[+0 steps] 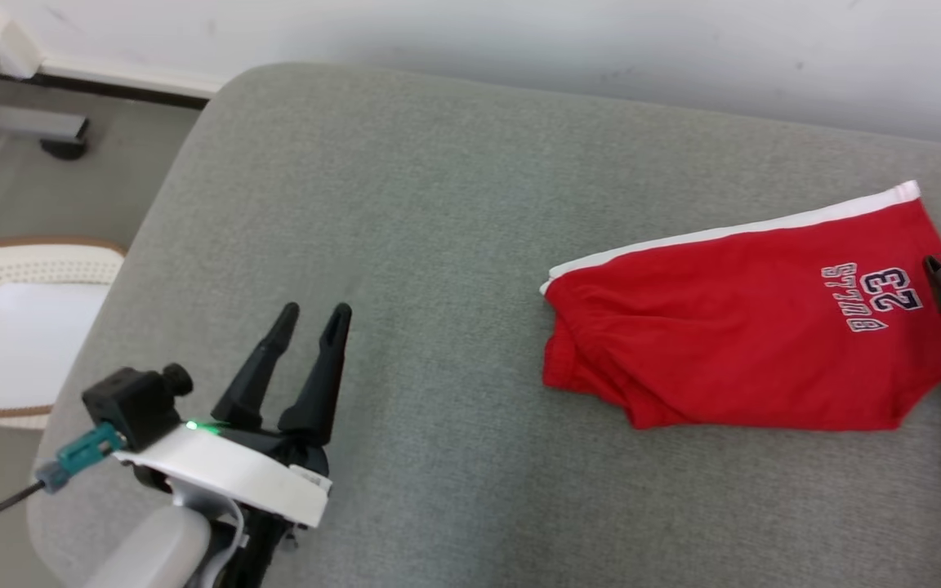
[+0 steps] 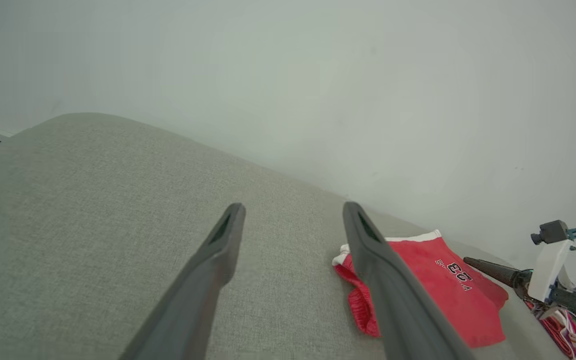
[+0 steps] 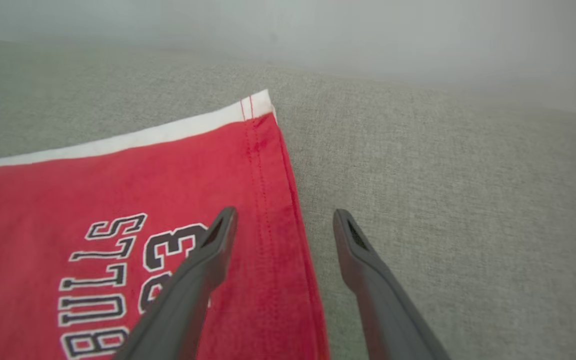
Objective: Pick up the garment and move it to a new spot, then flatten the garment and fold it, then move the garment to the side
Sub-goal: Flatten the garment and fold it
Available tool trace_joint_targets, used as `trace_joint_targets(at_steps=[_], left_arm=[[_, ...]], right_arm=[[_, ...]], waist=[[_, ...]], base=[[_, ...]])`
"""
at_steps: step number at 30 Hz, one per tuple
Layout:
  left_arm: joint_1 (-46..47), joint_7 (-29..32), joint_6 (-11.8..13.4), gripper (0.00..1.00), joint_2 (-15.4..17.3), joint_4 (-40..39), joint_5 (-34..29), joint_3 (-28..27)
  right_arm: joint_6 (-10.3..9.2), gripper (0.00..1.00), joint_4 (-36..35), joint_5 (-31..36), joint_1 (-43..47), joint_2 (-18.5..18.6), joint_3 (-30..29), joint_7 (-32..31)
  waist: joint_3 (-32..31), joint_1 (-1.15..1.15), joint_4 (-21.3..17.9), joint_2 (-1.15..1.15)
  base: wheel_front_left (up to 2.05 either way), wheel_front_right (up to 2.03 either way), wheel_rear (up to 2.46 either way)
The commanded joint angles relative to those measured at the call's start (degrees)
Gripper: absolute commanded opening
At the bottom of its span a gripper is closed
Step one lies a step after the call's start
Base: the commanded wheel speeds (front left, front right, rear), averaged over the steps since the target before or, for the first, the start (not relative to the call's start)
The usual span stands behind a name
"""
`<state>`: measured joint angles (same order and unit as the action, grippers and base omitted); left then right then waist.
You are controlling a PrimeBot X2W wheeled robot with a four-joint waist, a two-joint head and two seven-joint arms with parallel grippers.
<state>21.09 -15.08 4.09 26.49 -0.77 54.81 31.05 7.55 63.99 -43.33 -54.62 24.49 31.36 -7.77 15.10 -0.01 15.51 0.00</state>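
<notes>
The left gripper (image 1: 315, 310) is above the grey cushion (image 1: 405, 204), fingers a little apart and empty. The folded red shorts (image 1: 724, 327) lie at the right, long axis left-to-right, hem pointing right. The right gripper (image 3: 284, 215) is open astride that hem, gripping nothing.

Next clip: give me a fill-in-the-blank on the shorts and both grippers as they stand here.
1. The shorts on the grey cushion are ___ with a white stripe.
2. The number printed on them is ___.
3. The left gripper holds its jaws ___ over bare fabric.
4. The right gripper, jaws open, sits at the hem beside the printed word ___.
Missing words: red; 23; open; BULLS.
</notes>
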Motion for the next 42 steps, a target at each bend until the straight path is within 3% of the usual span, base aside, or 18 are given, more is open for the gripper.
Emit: trace_joint_targets(at_steps=[1, 10, 16, 19, 20, 21, 22, 23, 32, 42], left_arm=[[-0.81, -0.05, -0.25, 1.00, -0.77, 0.29, -0.84, -0.26], [-2.76, -0.06, -2.08, 1.00, -5.31, 1.15, -4.46, -1.53], [-4.38, -0.06, -2.63, 1.00, -7.53, 1.79, -5.41, -1.78], [-4.80, -0.06, -3.03, 1.00, -8.38, 2.51, -5.70, -1.77], [-4.94, -0.06, -3.07, 1.00, -8.55, 2.75, -5.75, -1.71], [-4.96, -0.06, -3.19, 1.00, -8.68, 2.93, -5.82, -1.67], [-4.92, -0.06, -3.38, 1.00, -8.82, 3.14, -5.90, -1.59], [-4.84, -0.06, -3.44, 1.00, -8.94, 3.31, -6.00, -1.51], [-5.44, -0.06, -2.55, 1.00, -8.10, 4.20, -8.77, -1.20], [-8.55, -0.06, -0.34, 1.00, -7.68, 4.44, -16.12, -4.71]], right_arm=[[-0.14, 1.00, 0.74, -0.96, -1.14, 0.30, 0.19, -1.45], [-0.14, 1.00, 5.10, -4.42, -4.34, -0.37, 0.88, -15.19], [0.10, 1.00, 3.21, -8.29, -2.65, -2.67, 1.64, -24.89], [0.10, 1.00, 1.53, -9.45, -2.18, -2.14, 2.14, -27.49], [0.10, 0.81, 1.03, -9.66, -2.30, -1.85, 2.25, -27.80], [0.10, 0.48, 0.48, -9.73, -2.50, -1.45, 2.40, -27.57], [0.08, 0.29, 0.16, -9.58, -2.69, -0.88, 2.57, -27.02], [0.07, 0.00, -0.05, -9.37, -2.81, -0.48, 2.71, -26.42], [-0.07, 0.00, -0.68, -10.66, -1.87, -0.31, 2.56, -20.13], [-0.07, 0.00, -5.29, -16.58, 4.61, -1.60, 1.22, -15.14]], waist=[[1.21, 0.01, 1.45, 0.00], [2.20, 0.01, 3.16, 0.00], [1.78, 0.01, 3.24, 0.00], [1.29, 0.01, 3.34, 0.00], [1.13, 0.01, 3.38, 0.00], [0.99, 0.01, 3.42, 0.00], [0.84, 0.01, 3.49, 0.00], [0.69, 0.01, 3.56, 0.00], [-2.11, 0.01, 1.93, 0.00], [-7.44, 0.01, -4.62, 0.00]], base=[[0.00, 0.00, 0.00], [0.00, 0.00, 0.00], [0.00, 0.00, 0.00], [0.00, 0.00, 0.00], [0.00, 0.00, 0.00], [0.00, 0.00, 0.00], [0.00, 0.00, 0.00], [0.00, 0.00, 0.00], [0.00, 0.00, 0.00], [0.00, 0.00, 0.00]])
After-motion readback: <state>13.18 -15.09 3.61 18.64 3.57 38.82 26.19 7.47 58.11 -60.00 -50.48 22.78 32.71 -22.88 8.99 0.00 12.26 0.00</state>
